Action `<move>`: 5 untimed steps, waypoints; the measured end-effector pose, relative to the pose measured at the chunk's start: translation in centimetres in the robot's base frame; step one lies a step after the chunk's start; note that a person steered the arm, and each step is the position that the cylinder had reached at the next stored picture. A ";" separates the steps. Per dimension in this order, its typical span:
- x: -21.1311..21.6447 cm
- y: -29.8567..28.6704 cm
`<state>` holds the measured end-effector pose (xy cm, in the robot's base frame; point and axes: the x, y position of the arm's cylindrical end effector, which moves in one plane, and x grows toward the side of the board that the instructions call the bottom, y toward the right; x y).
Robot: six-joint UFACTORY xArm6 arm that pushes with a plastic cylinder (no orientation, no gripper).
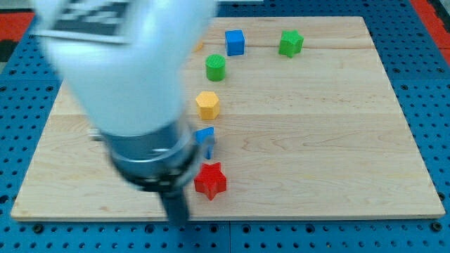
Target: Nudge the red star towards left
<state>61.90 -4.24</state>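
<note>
The red star (210,180) lies on the wooden board (316,140) near its bottom edge, left of centre. My arm fills the view's left as a large blurred shape. Its dark rod comes down just left of the star, and my tip (178,219) is below and to the left of the star, close to the board's bottom edge. There is a small gap between the rod and the star; I cannot tell if they touch.
A small blue block (205,135) sits just above the red star, partly behind the arm. Above it are a yellow hexagon (207,105), a green cylinder (215,67), a blue cube (235,42) and a green star (290,43). An orange sliver (199,46) peeks out beside the arm.
</note>
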 end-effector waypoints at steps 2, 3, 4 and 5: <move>-1.0 7.8; -3.4 9.7; -4.1 8.0; -4.1 4.0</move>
